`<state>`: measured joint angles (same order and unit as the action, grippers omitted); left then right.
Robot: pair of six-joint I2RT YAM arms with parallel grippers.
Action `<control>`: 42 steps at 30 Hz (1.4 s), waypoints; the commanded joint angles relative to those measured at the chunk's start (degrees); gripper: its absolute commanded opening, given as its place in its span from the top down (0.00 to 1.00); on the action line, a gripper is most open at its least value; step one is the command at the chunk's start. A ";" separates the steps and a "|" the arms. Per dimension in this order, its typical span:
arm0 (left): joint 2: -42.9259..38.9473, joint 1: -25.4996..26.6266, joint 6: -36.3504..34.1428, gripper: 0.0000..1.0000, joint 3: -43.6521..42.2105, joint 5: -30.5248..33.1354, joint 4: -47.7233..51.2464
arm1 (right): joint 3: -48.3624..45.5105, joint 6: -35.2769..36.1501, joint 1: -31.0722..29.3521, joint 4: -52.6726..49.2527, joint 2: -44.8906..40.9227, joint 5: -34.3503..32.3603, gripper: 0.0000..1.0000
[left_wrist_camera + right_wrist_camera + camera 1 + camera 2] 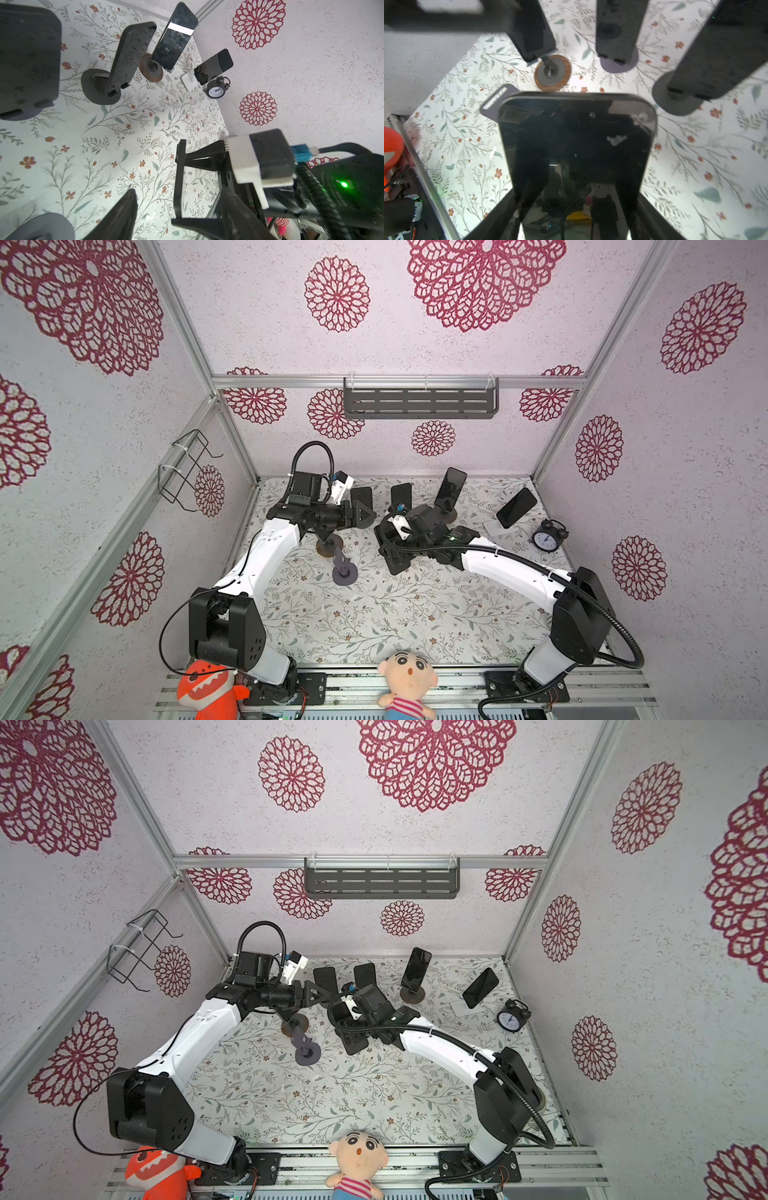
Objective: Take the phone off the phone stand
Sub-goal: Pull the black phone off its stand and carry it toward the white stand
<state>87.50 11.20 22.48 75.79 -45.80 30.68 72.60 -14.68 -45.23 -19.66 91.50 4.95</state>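
A black phone (577, 149) fills the right wrist view, and my right gripper (576, 224) is shut on its two long edges. In both top views the phone (395, 562) (355, 1043) hangs low over the floral table, to the right of the empty grey-purple phone stand (345, 569) (307, 1050). A corner of that stand (496, 99) shows behind the phone, and the two are apart. My left gripper (368, 514) (180, 220) is open and holds nothing. It is above a wood-based stand (329, 545).
Two black stand plates (361, 497) (401, 494) stand at the back. Farther right a phone leans on a wood-based stand (451, 487), another (516, 508) lies on a white stand, and a black alarm clock (548, 536) is beside it. Walls enclose three sides.
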 commanded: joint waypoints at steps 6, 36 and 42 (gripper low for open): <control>-6.78 -1.58 -4.22 0.33 -1.28 10.92 -1.54 | -1.69 -2.39 12.95 -20.63 -9.22 -5.99 0.76; -15.87 -2.06 -9.08 0.33 -4.33 28.31 -2.63 | -2.61 10.77 37.78 -24.44 9.97 -5.02 0.90; -15.76 -2.06 -9.18 0.32 -4.33 28.22 -2.62 | -4.25 10.73 39.03 -22.16 10.29 -4.62 0.86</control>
<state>71.59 9.47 14.57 71.61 -17.65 28.25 68.31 -4.51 -7.16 -42.74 102.43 0.25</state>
